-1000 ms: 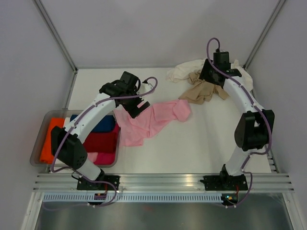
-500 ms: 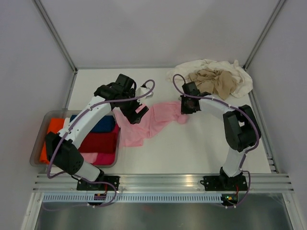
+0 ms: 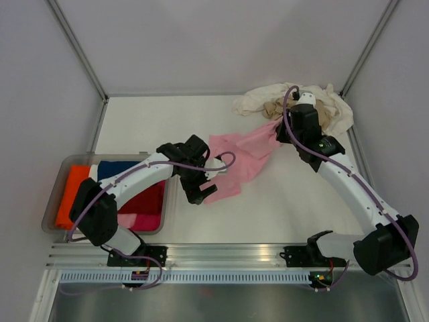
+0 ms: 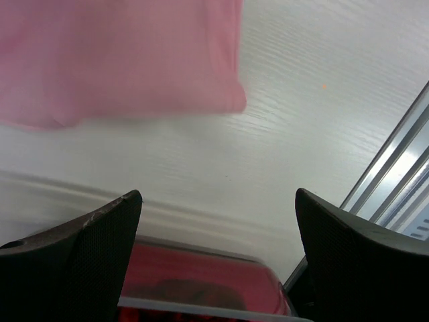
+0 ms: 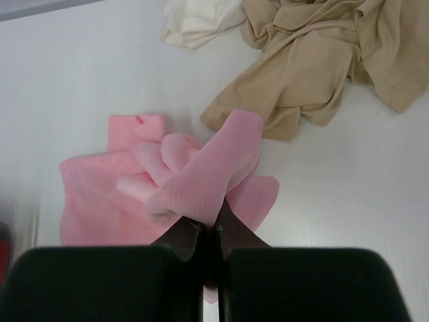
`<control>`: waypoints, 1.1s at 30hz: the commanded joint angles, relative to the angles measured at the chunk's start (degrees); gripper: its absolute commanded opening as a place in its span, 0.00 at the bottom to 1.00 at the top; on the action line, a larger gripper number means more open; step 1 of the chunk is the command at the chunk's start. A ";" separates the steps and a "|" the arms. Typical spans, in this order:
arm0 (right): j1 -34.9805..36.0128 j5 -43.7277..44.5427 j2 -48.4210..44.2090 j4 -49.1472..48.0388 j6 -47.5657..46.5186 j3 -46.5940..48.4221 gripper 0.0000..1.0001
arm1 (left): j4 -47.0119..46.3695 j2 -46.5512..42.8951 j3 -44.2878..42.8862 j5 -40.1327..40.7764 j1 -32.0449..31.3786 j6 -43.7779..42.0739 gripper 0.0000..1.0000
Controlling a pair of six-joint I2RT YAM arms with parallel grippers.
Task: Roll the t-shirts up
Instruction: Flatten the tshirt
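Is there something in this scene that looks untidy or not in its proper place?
Yes. The tan t-shirt and cream t-shirt lie crumpled in one heap at the far right corner. The pink t-shirt is bunched where the right fingers pinch it. None lies flat.

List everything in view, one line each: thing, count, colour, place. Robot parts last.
pink t-shirt: one, light pink, mid-table, stretched between the two arms
cream-white t-shirt: one, cream-white, crumpled in the far right corner
tan t-shirt: one, tan-beige, crumpled on and beside the cream-white one
tray: one, clear plastic, near left edge of the table
cloths: about six, orange, white, blue, dark red, light pink and crimson, inside the tray
table: one, white
rail: one, silver metal, along the near edge
left gripper: one, black, open, above bare table at the pink t-shirt's near end
right gripper: one, black, shut on the pink t-shirt's far end
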State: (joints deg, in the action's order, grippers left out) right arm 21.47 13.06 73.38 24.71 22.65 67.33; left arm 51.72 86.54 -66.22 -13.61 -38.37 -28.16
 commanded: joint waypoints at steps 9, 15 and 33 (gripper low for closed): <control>-0.29 1.26 -4.65 3.06 2.13 -5.19 0.00 | -15.95 10.04 -0.22 5.26 -7.07 0.56 1.00; -1.00 1.88 -5.62 4.20 1.69 -6.77 0.00 | -17.27 13.03 -3.30 -0.55 -6.81 4.60 1.00; -1.26 2.85 -7.29 4.30 2.04 -9.23 0.00 | -11.12 29.12 -15.53 13.34 -1.54 18.41 0.79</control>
State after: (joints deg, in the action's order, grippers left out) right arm 20.40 14.52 67.64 29.67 24.03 58.52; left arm 39.05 114.54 -81.54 -2.57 -40.10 -12.34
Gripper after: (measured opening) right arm 0.033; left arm 0.826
